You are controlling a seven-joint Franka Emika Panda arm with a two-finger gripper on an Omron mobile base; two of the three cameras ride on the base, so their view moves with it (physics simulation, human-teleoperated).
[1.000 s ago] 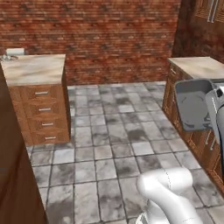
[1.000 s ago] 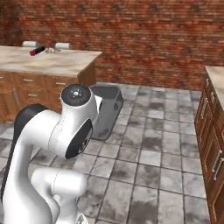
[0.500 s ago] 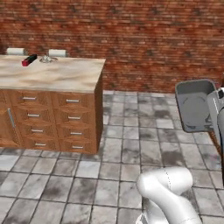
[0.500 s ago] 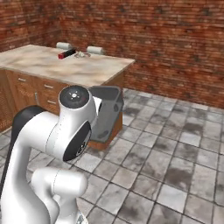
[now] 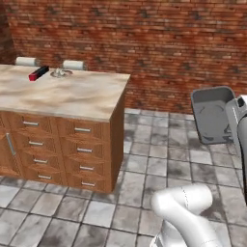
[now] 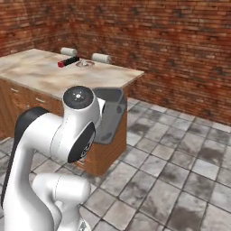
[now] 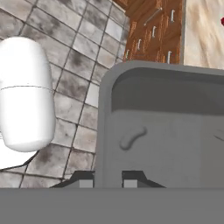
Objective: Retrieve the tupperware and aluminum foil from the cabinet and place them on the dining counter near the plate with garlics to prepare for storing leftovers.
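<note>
My gripper (image 7: pixel 108 180) is shut on the near rim of the tupperware (image 7: pixel 166 131), a dark grey tub held up in the air with its hollow facing the hand camera. The tub hangs at the right in the left base view (image 5: pixel 212 116) and behind my arm's upper joint in the right base view (image 6: pixel 110 118). The dining counter (image 5: pixel 72 96) stands to the left, its corner close to the tub (image 6: pixel 40 72). The plate with garlics (image 5: pixel 60 73) sits near its far edge. A red-and-black oblong box (image 5: pixel 38 73) lies beside the plate; I cannot tell if it is the aluminum foil. The cabinet is out of view.
Drawer fronts with short silver handles (image 5: pixel 82 149) fill the counter's near side. Two pale round stools (image 5: pixel 73 64) stand behind it against the red brick wall (image 5: pixel 159 43). Grey tiled floor (image 5: pixel 159 164) stretches open to the right of the counter.
The whole picture has shifted, so the base has turned and driven: the dining counter has slid in closer. The tub stays in the shut gripper, unmoved relative to the hand.
</note>
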